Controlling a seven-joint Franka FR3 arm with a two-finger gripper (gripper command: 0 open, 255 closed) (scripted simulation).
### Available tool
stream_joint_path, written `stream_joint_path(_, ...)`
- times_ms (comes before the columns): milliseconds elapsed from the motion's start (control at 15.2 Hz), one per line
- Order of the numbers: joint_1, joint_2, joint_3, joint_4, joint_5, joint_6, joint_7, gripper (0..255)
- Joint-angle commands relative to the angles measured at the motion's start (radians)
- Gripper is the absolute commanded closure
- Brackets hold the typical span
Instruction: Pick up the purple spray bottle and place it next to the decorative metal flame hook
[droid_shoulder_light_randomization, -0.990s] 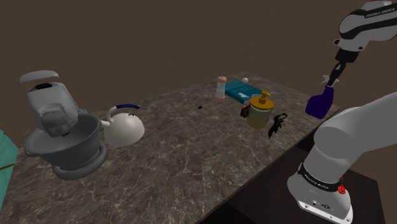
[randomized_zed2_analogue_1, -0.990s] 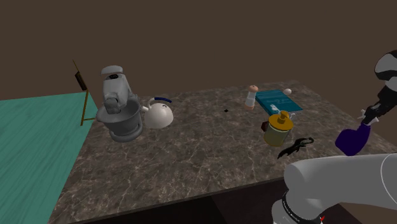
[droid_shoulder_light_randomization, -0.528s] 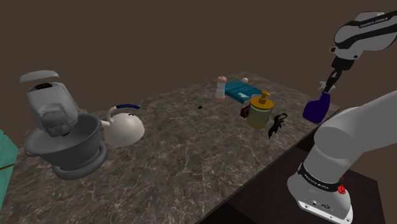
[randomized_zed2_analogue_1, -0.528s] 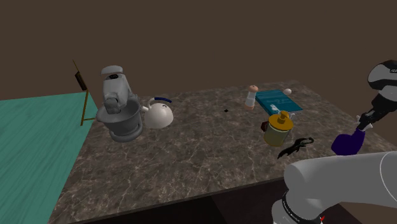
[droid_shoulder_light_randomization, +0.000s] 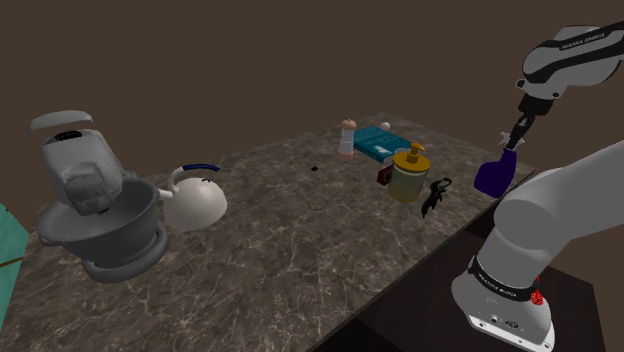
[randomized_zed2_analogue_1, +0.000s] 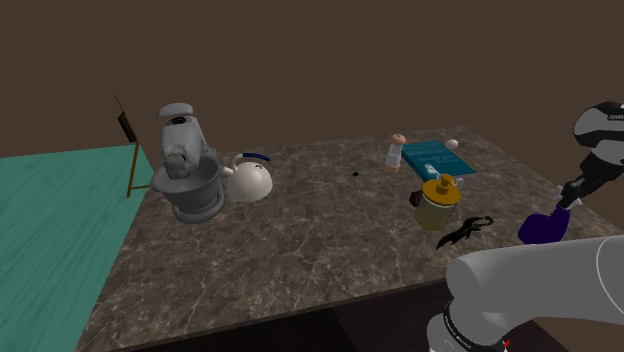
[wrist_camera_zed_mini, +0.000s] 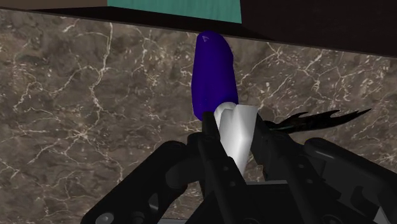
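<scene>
The purple spray bottle hangs by its pale nozzle from my black gripper, just over the marble counter's right end in the shoulder view. It also shows low beside the counter's edge, bottle under gripper. In the wrist view both fingers clasp the white spray head, with the purple body pointing away over the marble. The black metal flame hook lies flat on the counter to the bottle's left, its curled tip peeking out beside the gripper. Hook and bottle are apart.
A yellow-capped jar stands just behind the hook. Farther back sit a teal book and a small shaker. A white kettle and a grey stand mixer occupy the counter's left. My own white arm rises at the right.
The gripper has carried the bottle slightly lower and leftward, toward the hook. Nothing on the counter has moved.
</scene>
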Motion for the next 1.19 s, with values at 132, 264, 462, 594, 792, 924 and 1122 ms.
stream_joint_path(132,0.0,0.0,0.0,0.0,0.0,0.0,0.0,0)
stream_joint_path(264,0.0,0.0,0.0,0.0,0.0,0.0,0.0,0)
stream_joint_path(462,0.0,0.0,0.0,0.0,0.0,0.0,0.0,0)
stream_joint_path(594,-0.011,-0.024,0.04,0.046,0.009,-0.072,0.001,0)
stream_joint_path(792,-0.017,-0.039,0.071,0.091,0.019,-0.134,0.0,0)
stream_joint_path(924,-0.018,-0.039,0.071,0.091,0.019,-0.134,0.0,0)
stream_joint_path(1122,-0.017,-0.039,0.071,0.091,0.019,-0.134,0.0,0)
